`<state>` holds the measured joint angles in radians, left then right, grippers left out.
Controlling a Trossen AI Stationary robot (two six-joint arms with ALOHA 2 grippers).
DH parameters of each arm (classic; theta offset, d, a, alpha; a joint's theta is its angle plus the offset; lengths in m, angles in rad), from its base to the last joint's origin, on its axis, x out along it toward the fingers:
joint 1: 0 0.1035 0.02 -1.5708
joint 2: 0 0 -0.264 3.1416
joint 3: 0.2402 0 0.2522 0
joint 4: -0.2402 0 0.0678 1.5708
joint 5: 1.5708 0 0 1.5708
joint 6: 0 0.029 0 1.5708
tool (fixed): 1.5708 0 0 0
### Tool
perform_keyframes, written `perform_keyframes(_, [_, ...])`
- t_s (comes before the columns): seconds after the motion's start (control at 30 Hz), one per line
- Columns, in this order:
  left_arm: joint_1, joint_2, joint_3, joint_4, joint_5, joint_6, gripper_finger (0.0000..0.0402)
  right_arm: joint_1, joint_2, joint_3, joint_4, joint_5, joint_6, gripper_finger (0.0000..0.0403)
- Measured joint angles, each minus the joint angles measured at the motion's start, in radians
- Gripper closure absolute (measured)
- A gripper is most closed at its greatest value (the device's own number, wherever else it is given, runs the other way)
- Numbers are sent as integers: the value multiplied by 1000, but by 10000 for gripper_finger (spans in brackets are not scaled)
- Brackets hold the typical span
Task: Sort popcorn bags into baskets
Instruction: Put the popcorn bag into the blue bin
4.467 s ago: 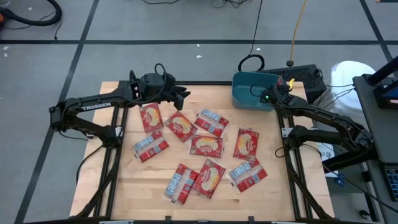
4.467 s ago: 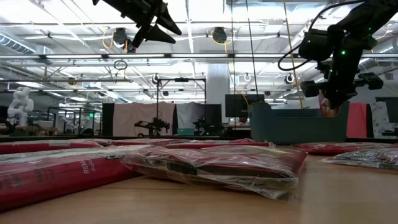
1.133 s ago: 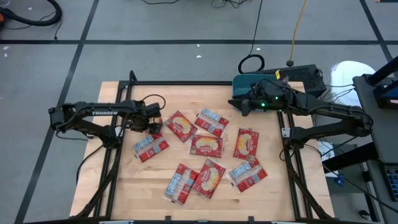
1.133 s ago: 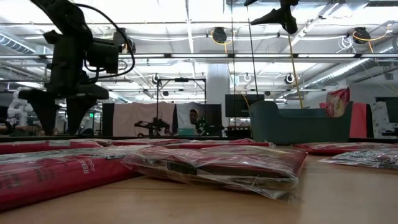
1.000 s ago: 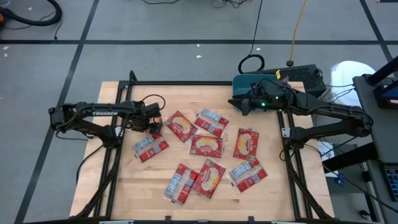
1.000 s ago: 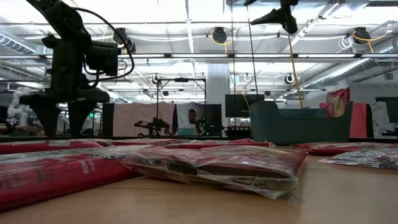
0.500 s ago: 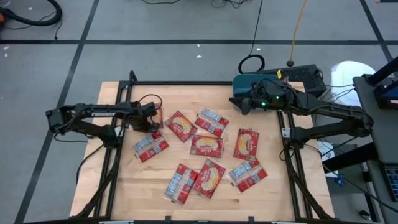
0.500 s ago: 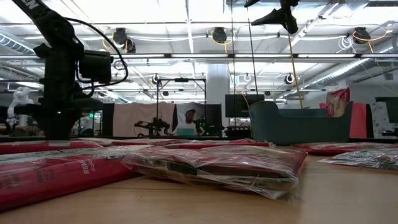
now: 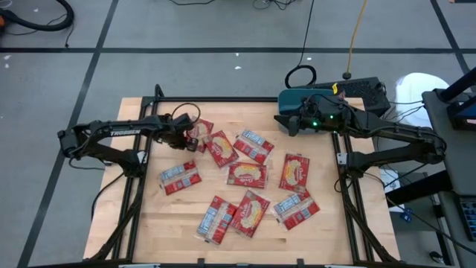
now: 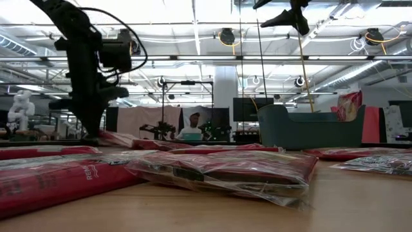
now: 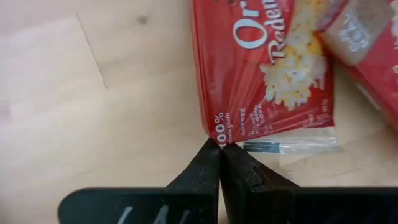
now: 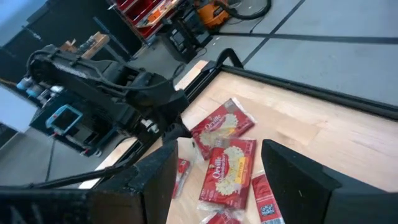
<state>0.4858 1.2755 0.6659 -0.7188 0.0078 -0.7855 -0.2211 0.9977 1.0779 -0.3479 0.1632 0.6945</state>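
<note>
Several red popcorn bags (image 9: 246, 174) lie flat and scattered on the wooden table (image 9: 335, 231). My left gripper (image 9: 190, 139) stands at the far left of the table, shut on one bag (image 9: 201, 129), which shows its popcorn picture in the left wrist view (image 11: 267, 74). A neighbouring bag (image 9: 221, 149) lies right beside it. The teal basket (image 9: 294, 98) stands at the far right corner and is partly hidden by my right arm. My right gripper (image 9: 285, 123) hangs open in the air beside it, holding nothing (image 12: 217, 180). My left gripper pinches a corner of the bag (image 11: 216, 138), at the end with the clear sealed strip, between its two fingertips. The fingers come steeply from above. The held corner is raised a little (image 10: 103, 135); the rest of the bag slopes down toward the table.
A black power box (image 9: 364, 91) and cables sit behind the basket. A dark metal frame (image 9: 223, 99) runs along the table's far edge and sides. Bare wood lies along the near edge and the far middle. A person sits in the room beyond (image 10: 190, 129).
My left gripper has shut on the corner of the bag under it. It has then gone up a little and toward the table's right and far edge, turning as it went. The bag has been dragged and turned about, and now lies against the neighbouring bag.
</note>
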Motion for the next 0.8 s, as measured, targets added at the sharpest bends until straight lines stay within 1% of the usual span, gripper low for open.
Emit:
perform_keyframes(0.13, [0,0,69,-49,-46,61,400,0,0,0,0,23,0,177])
perform_keyframes(0.27, [0,-1,147,-105,-108,173,400,-2,0,0,0,24,-15,177])
perform_keyframes(0.37, [0,-1,204,-123,-135,273,400,-2,0,0,0,22,-26,177])
perform_keyframes(0.6, [-6,-1,296,-132,-157,444,401,-2,3,-1,0,23,-29,177])
perform_keyframes(0.8, [-36,-2,365,-144,-166,607,401,-2,13,-1,-1,21,-21,177])
